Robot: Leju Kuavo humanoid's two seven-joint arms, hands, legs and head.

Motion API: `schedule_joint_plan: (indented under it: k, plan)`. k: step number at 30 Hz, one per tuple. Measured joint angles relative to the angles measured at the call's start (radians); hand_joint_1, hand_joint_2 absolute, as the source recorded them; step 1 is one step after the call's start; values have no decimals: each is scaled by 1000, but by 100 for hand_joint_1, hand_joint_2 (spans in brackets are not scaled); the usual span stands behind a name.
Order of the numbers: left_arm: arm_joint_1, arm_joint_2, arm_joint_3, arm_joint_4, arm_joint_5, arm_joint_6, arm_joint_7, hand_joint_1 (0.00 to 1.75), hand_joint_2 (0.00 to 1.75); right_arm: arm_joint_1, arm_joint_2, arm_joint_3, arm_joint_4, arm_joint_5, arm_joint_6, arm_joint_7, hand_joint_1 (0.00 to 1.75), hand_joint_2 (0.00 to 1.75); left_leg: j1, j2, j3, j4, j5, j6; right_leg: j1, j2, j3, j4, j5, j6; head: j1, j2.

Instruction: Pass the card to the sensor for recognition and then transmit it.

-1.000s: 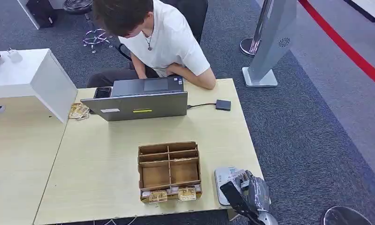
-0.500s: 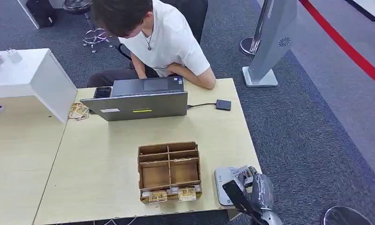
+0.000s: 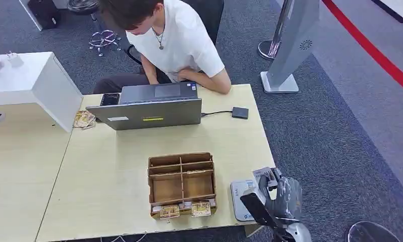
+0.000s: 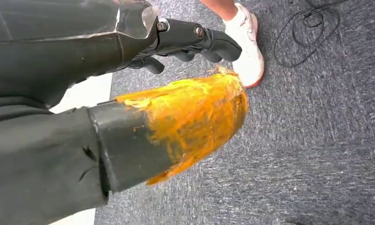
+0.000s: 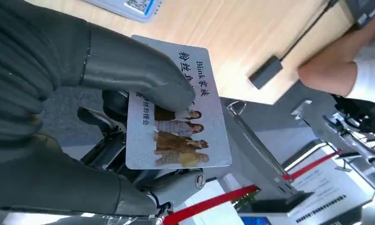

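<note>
My right hand [image 3: 282, 200] hovers by the table's near right corner and pinches a printed card [image 3: 263, 173] between thumb and fingers. The right wrist view shows that card [image 5: 180, 108] with several pictured figures and dark lettering, the thumb [image 5: 138, 70] pressed on its face. The white sensor pad [image 3: 238, 194] lies flat on the table just left of the hand, and its blue-marked edge [image 5: 129, 7] appears in the wrist view. My left hand [image 4: 129, 117] hangs above the carpet, its orange-coated thumb apart from the dark fingers [image 4: 199, 40], holding nothing.
A cardboard divider box [image 3: 150, 181] stands left of the sensor, with more cards [image 3: 181, 209] in its front slots. A person sits behind an open laptop [image 3: 149, 113] at the table's far side. A small dark box [image 3: 240, 112] on a cable lies far right.
My right hand has risen with the card, off the sensor pad. The person leaned slightly.
</note>
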Motion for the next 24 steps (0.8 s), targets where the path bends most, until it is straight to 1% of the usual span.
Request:
schedule_joint_plan:
  k: [13, 24]
  plan:
    - [0, 2, 0, 0, -13, -3, -5, 0, 0, -15, 0, 47, -77, 12, 0, -21, 175, 175, 0, 0, 0, 0, 0, 0, 0, 0, 0, 0, 0, 0, 0, 0]
    - [-1, 6, 0, 0, -31, -14, -13, 0, 0, -82, -5, 103, -106, 61, 0, -27, 175, 175, 0, 0, 0, 0, 0, 0, 0, 0, 0, 0, 0, 0, 0, 0]
